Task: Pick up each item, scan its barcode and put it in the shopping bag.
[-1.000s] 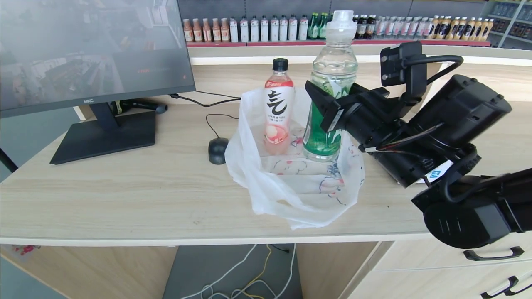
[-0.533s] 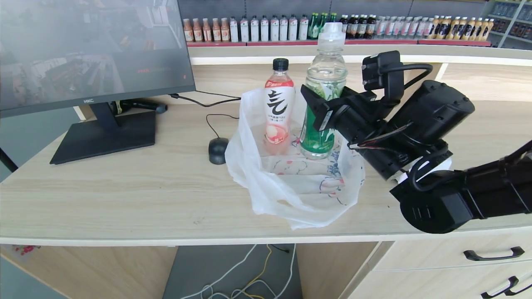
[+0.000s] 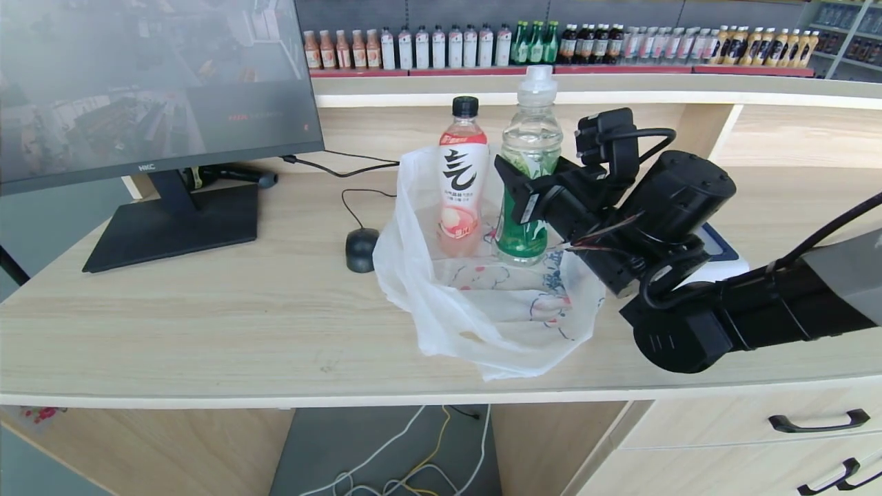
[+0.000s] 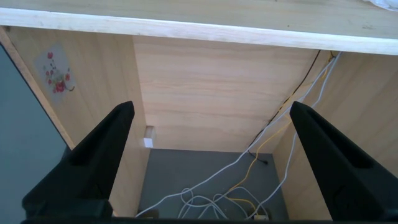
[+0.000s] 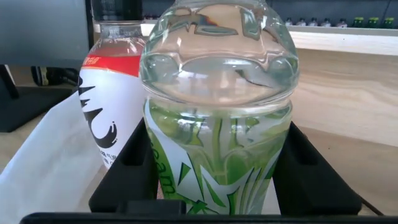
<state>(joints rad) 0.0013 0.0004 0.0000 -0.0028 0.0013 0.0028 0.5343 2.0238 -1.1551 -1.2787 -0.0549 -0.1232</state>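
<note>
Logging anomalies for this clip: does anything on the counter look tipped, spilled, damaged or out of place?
Nothing stands out. The pink-labelled bottle stands upright in the shopping bag, and the right hand holds the green-labelled bottle upright beside it. No spill or damage shows.

A short bottle (image 3: 460,186) and a tall bottle (image 3: 529,148) stand side by side in the shopping bag (image 3: 482,317), the tall one on the right, gripped by the right gripper (image 3: 529,201). A mouse (image 3: 360,249) lies just left of the bag, and a monitor (image 3: 151,89) stands farther left.
</note>
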